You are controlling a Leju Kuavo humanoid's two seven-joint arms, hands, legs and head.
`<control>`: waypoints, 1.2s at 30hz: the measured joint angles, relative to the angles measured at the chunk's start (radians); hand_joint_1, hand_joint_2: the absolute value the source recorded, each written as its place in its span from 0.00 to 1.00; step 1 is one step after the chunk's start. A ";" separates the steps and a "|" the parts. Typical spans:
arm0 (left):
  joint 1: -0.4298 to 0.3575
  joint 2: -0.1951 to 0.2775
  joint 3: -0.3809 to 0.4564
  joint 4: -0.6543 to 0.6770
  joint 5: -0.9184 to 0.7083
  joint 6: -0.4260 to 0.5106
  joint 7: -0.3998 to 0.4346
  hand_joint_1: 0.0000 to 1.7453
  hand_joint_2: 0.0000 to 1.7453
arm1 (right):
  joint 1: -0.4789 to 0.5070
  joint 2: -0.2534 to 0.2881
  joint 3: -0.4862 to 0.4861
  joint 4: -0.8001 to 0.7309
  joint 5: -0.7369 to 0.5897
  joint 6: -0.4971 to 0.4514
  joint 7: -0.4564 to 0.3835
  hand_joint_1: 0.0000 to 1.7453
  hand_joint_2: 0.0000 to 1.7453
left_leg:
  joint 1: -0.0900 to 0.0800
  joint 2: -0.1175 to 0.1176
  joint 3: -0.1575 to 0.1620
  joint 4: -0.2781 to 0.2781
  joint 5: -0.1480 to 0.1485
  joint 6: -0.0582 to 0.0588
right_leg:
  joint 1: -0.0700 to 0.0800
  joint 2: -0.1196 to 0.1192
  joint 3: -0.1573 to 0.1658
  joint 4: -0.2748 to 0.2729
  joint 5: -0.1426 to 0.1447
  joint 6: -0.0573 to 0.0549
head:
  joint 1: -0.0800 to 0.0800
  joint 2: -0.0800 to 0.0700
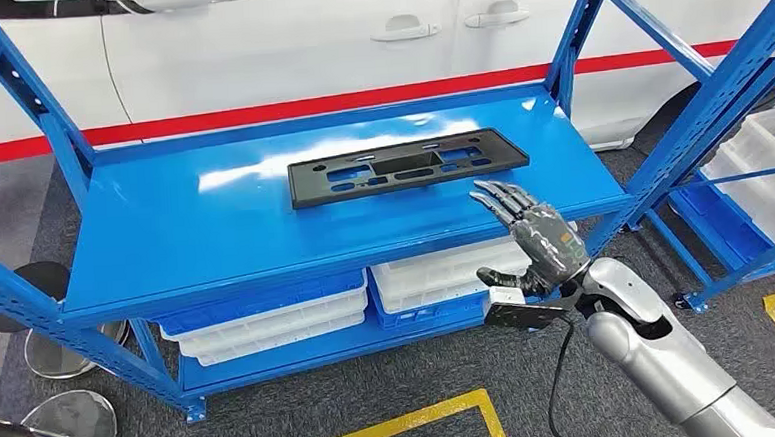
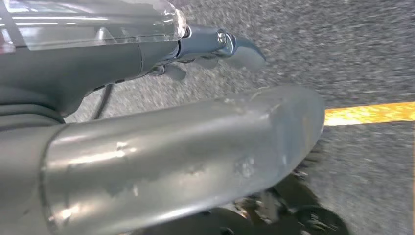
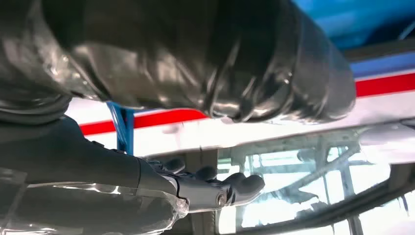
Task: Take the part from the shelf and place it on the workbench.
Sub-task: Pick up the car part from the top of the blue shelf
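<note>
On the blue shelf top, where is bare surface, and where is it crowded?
Bare blue shelf top lies left of the black part and along the front edge. The right hand hovers at the front right corner, fingers apart. White trays crowd the tier below.

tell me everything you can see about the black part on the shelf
The black part is a long, flat rectangular panel, matte and plastic-looking, with a larger rectangular opening at its centre and smaller slots and holes along its length. It lies flat on the top blue shelf, toward the back, its long side running roughly along the rear edge. Nothing touches it: the right hand hovers near its right end, fingers spread, apart from it.
</note>
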 joint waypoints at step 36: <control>-0.006 -0.004 0.000 0.001 -0.023 0.002 0.006 0.00 0.00 | -0.050 0.058 0.062 0.068 0.070 0.026 -0.022 0.00 0.00 | -0.007 -0.001 0.041 -0.039 0.004 0.002 | -0.009 -0.002 -0.077 0.047 0.068 0.010 | 0.000 0.000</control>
